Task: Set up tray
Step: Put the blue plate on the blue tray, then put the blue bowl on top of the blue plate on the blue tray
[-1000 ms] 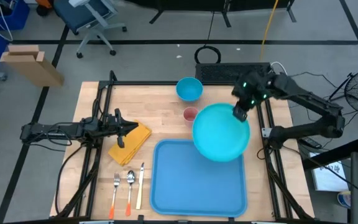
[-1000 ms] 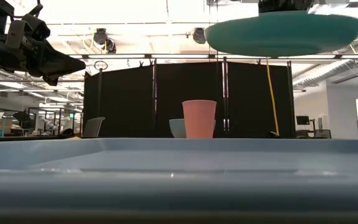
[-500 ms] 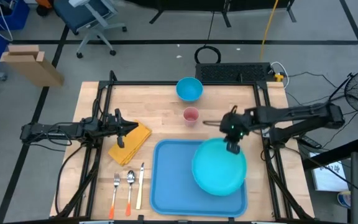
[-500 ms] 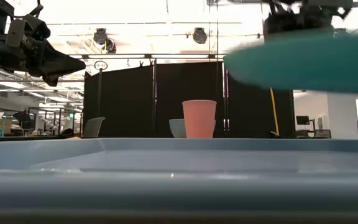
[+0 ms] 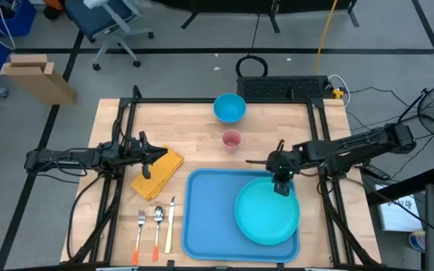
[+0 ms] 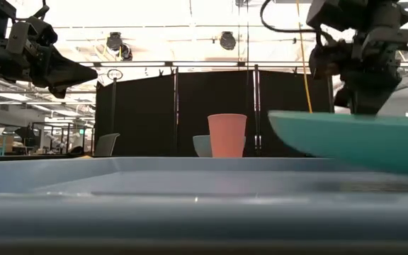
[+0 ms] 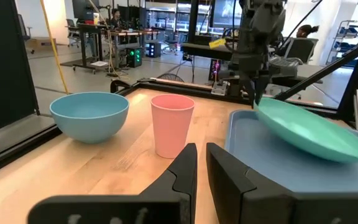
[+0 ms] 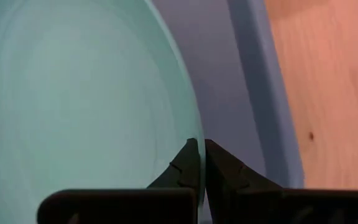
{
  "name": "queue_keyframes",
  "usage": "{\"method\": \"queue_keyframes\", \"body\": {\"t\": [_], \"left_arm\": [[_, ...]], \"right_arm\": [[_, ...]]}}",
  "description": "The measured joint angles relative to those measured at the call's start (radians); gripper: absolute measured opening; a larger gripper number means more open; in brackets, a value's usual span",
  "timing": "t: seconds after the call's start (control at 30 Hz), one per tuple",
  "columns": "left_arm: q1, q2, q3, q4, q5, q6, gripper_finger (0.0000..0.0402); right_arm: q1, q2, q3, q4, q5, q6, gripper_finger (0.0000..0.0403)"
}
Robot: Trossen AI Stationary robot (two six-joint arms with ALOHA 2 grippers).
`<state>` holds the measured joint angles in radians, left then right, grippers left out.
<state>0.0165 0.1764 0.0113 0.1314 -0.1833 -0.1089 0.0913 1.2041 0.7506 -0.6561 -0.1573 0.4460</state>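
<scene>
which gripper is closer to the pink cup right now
Right. The right gripper is just past the pink cup, shut on the plate rim over the tray. The left gripper is farther off, above the yellow napkin on the cup's other side.
</scene>
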Motion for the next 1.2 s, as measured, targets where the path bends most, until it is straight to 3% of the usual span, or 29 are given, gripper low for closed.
{"method": "queue_keyframes", "body": {"t": [0.37,0.6,1.2], "left_arm": [[0.000,0.000,0.000,0.000,0.001,-0.006,0.0035],[0.000,0.000,0.000,0.000,0.002,-0.005,0.0035],[0.000,0.000,0.000,-0.001,0.002,-0.004,0.0035]], "right_arm": [[0.005,0.152,-0.005,0.036,-0.006,0.036,0.0000],[0.001,0.166,-0.005,0.057,-0.005,0.033,0.0004],[0.000,0.081,-0.005,0.075,0.000,0.020,0.0105]]}}
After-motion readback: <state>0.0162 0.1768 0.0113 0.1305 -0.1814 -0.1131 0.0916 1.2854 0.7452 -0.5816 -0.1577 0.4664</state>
